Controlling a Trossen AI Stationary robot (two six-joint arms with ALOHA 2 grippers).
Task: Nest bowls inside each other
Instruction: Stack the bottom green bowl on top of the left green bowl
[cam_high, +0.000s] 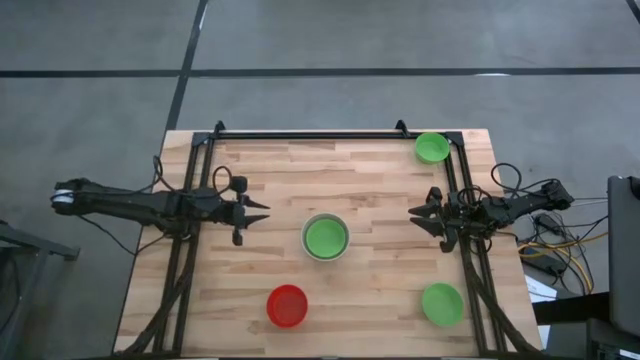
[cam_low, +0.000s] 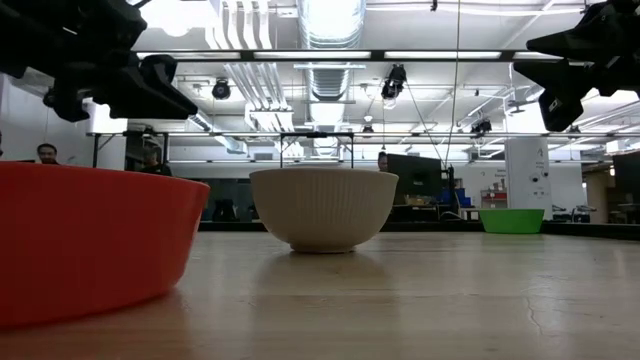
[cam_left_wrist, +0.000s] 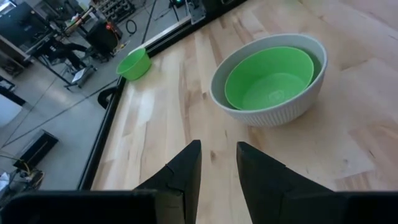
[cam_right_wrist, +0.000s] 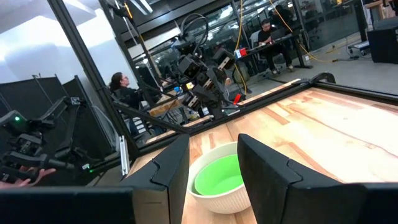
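Bowls are sitting in four spots on our wooden table (cam_high: 370, 190). At the centre we are seeing the off-white bowl (cam_high: 325, 237), ribbed on its outer wall and slightly larger than the rest, with a bright green bowl (cam_high: 326, 236) nested inside it; its green rim is lying just below the pale rim. The red bowl (cam_high: 287, 305) is resting alone near the front edge, left of centre, and in the low view it is looming large at the left. A second green bowl (cam_high: 441, 303) is sitting at the front right, and a third green bowl (cam_high: 432, 148) is lying at the far right corner, beside the black frame rail (cam_high: 330, 132).

We are holding the left gripper (cam_high: 262, 213) above the table to the left of the nested pair, fingers a little apart with a narrow gap and pinching nothing. We are keeping the right gripper (cam_high: 414, 213) on the opposite side of the pair, raised, fingers spread and gripping nothing. Both are pointing toward the centre bowl.

People are sitting at desks in the room beyond.
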